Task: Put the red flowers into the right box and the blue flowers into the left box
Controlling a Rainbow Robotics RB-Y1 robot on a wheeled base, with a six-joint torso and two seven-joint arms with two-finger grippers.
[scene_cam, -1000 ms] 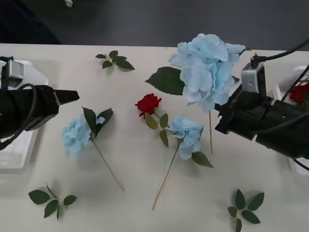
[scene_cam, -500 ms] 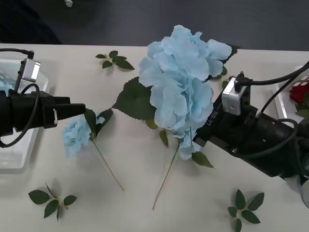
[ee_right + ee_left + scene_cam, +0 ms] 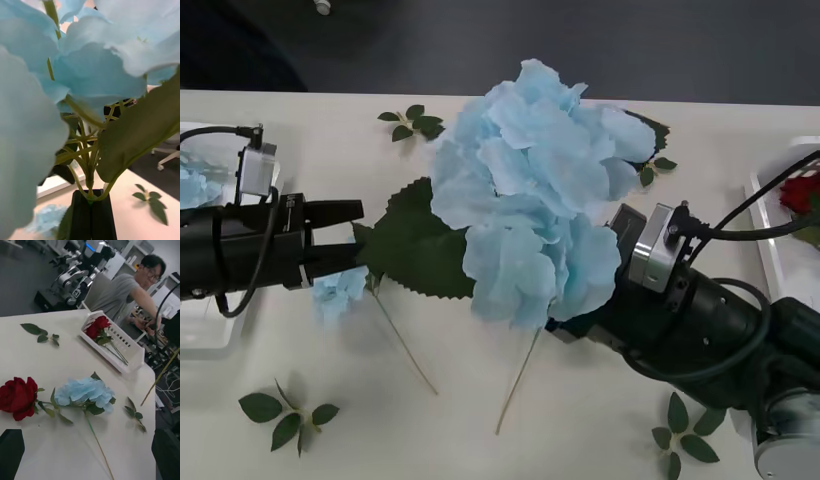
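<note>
Right pincer lifts a blue bloom mid-tabletop

Front: right pincer [image 3: 565, 325] grips the blue flowers [image 3: 530, 190] aloft; left pincer [image 3: 345, 232] spread wide, left.
Right wrist: fingers [image 3: 80, 215] pinch the stem.
Left wrist: red flowers [image 3: 97, 327] lie in the right box [image 3: 129, 352].

Even overhead light, soft shadows; close blue flowers [image 3: 93, 71] blurred, bg sharp.

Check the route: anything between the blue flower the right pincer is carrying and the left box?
The left pincer, open, sits in that line, right next to the big blue flower that the right pincer grips by its stem. The left box lies behind the left arm, at the table's left edge.
</note>
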